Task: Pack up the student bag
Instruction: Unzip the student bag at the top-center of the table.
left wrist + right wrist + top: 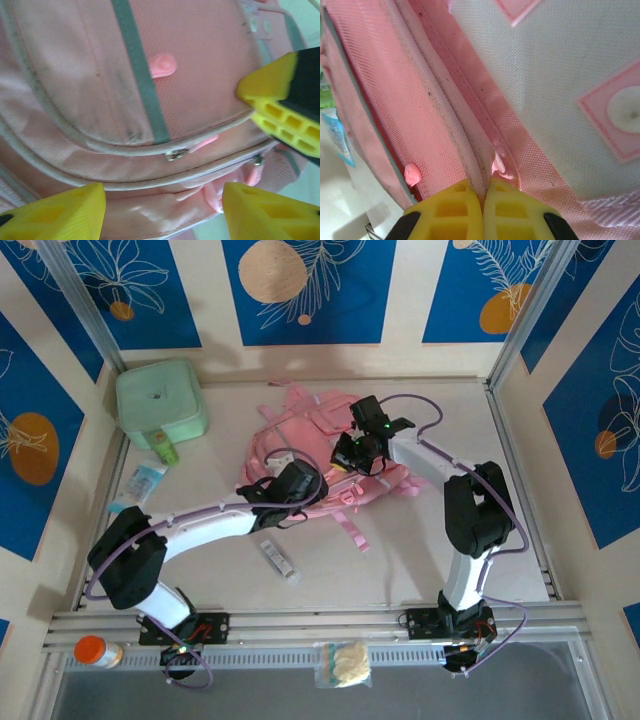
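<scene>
**A:** Since the clear packet [345, 662] and the orange-capped bottle [95, 651] sit down on the near rail, what lies nearest on the table itself?

**B:** A small tube [277, 560], loose, just short of the student bag [300, 420]. The bag lies flat mid-table under both arms.

**A:** And the pincers?

**B:** The left gripper [162, 207] hovers over the front zips with its jaws spread, holding nothing. The right gripper [484, 190] is pressed together on a seam of the bag (a fold of pink fabric runs in between the pads). I judge that it is steadying the edge so a zip can run.

**A:** Room to work?

**B:** There is open table in front of the bag and to its right. On the left a blue sachet [140, 483] and a green bottle [165, 448] crowd the edge. The mint case [160, 400] takes the far-left corner, and the far wall stands close behind the bag.
</scene>
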Robot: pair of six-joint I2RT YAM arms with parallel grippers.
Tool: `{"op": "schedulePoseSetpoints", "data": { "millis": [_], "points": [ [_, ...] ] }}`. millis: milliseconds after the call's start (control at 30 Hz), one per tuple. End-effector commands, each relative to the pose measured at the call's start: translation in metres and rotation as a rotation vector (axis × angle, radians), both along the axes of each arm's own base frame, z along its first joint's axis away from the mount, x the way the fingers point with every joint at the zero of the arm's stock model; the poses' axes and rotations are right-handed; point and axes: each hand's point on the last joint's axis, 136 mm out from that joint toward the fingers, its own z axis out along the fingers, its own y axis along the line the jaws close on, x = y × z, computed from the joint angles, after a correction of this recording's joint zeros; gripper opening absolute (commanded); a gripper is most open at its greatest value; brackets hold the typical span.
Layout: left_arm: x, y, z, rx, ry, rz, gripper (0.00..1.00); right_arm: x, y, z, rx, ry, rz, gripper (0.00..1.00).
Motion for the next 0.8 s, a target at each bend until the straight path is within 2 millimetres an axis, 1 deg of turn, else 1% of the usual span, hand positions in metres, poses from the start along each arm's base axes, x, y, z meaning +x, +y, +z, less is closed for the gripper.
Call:
{"op": "schedulePoseSetpoints", "data": {
  "millis": [0,100,233,300,400,433,533,600,667,767],
  "points": [
    [-0.003,0.013,0.011,0.082,-0.038,0.018,0.67,-0.002,0.02,0.043,0.149,-0.055,0.008,0.0],
    [-0.004,0.017,0.015,0.114,-0.061,0.027,0.72,-0.003,0.023,0.047,0.164,-0.06,0.002,0.0],
    [-0.001,0.007,0.023,0.147,-0.073,-0.007,0.79,-0.007,0.029,0.047,0.166,-0.055,0.005,0.0],
    [0.001,0.009,0.023,0.196,-0.077,0.013,0.8,-0.008,0.03,0.046,0.172,-0.053,-0.001,0.0],
    [0.006,0.023,0.017,0.259,-0.067,0.09,0.85,-0.008,0.029,0.047,0.175,-0.055,-0.013,0.0],
    [0.008,0.024,0.016,0.269,-0.075,0.1,0.86,-0.008,0.029,0.048,0.177,-0.057,-0.016,0.0],
    [0.014,0.018,0.012,0.291,-0.071,0.093,0.9,-0.009,0.03,0.048,0.185,-0.051,-0.019,0.0],
    [0.015,0.022,0.008,0.327,-0.049,0.12,0.92,-0.009,0.03,0.049,0.189,-0.048,-0.027,0.0],
    [0.015,0.026,0.001,0.335,-0.037,0.15,0.93,-0.009,0.031,0.049,0.196,-0.047,-0.026,0.0],
    [0.018,0.024,-0.008,0.324,-0.035,0.162,0.96,-0.009,0.034,0.049,0.202,-0.047,-0.024,0.0]
  ]
}}
